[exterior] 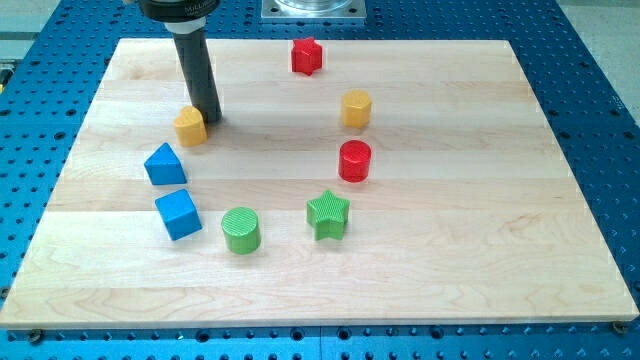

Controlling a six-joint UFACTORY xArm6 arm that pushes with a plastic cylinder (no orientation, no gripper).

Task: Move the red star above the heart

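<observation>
So my tip (212, 118) sits right beside the yellow heart (190, 127) near the desk (450, 260)'s left edge, no fingers on this rig so nothing gripped. The red star (307, 56) is off toward the top edge, well to the right of my tip.

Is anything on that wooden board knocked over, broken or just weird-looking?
Nothing stands out. Every block sits flat on the wooden board, in a loose ring, none tipped or damaged. My tip rests right beside the yellow heart, far from the red star near the view's top.
</observation>
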